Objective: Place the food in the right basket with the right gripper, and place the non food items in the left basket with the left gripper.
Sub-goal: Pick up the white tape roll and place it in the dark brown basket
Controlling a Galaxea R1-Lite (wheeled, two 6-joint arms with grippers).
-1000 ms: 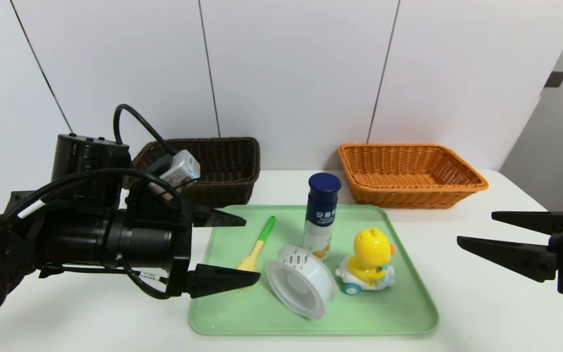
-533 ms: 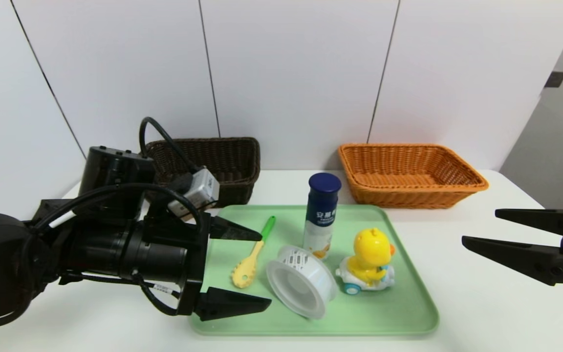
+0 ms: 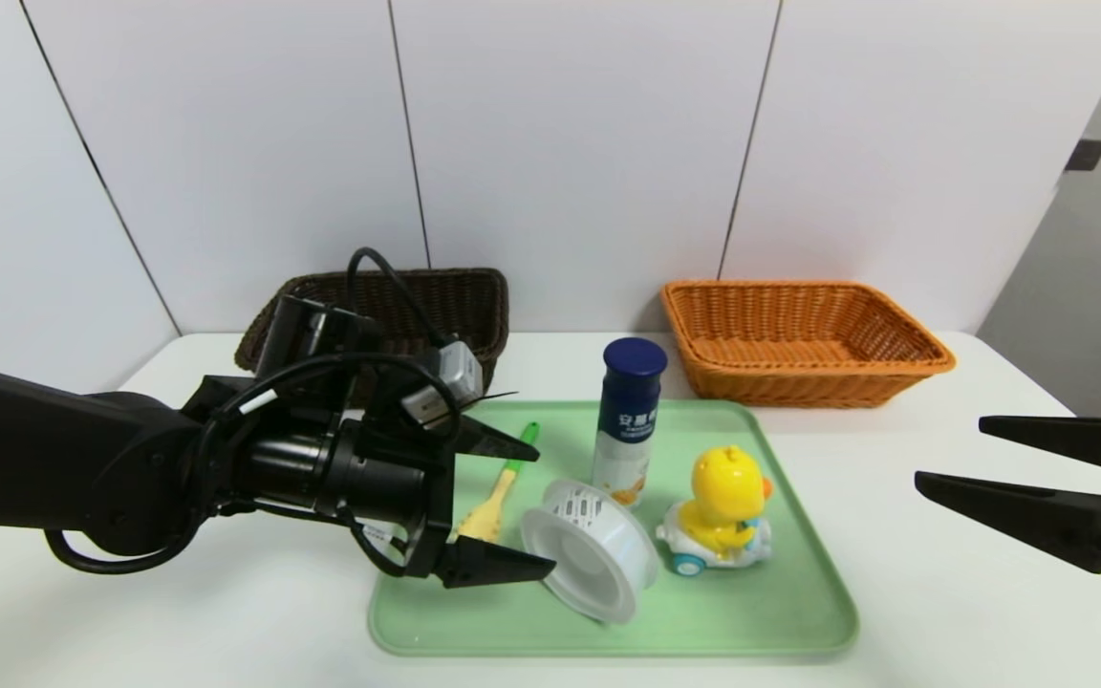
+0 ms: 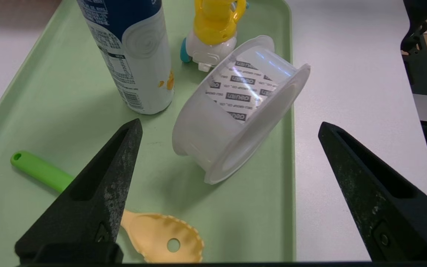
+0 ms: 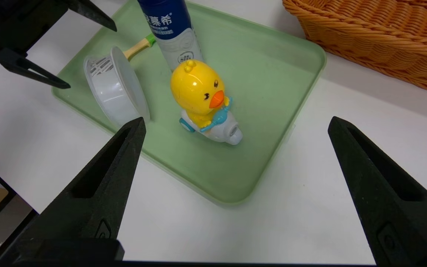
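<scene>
A green tray [image 3: 780, 612] holds a blue-capped white bottle [image 3: 629, 420], a yellow duck toy [image 3: 723, 497] on a scooter, a clear plastic tape case [image 3: 589, 564] lying tilted, and a spoon [image 3: 498, 492] with a green handle and yellow head. My left gripper [image 3: 543, 511] is open over the tray's left part, straddling the spoon, with the tape case [image 4: 235, 111] just beyond its fingertips. It holds nothing. At the table's right side, off the tray, my right gripper [image 3: 950, 451] stands open and empty, pointing toward the duck toy [image 5: 198, 92].
A dark brown basket [image 3: 455, 306] stands at the back left, partly behind my left arm. An orange basket [image 3: 799, 334] stands at the back right. White table surrounds the tray, with bare table between the tray and my right gripper.
My left arm has reached forward and down over the tray, so its open fingers now flank the spoon near the tape case. The right gripper has drifted slightly outward.
</scene>
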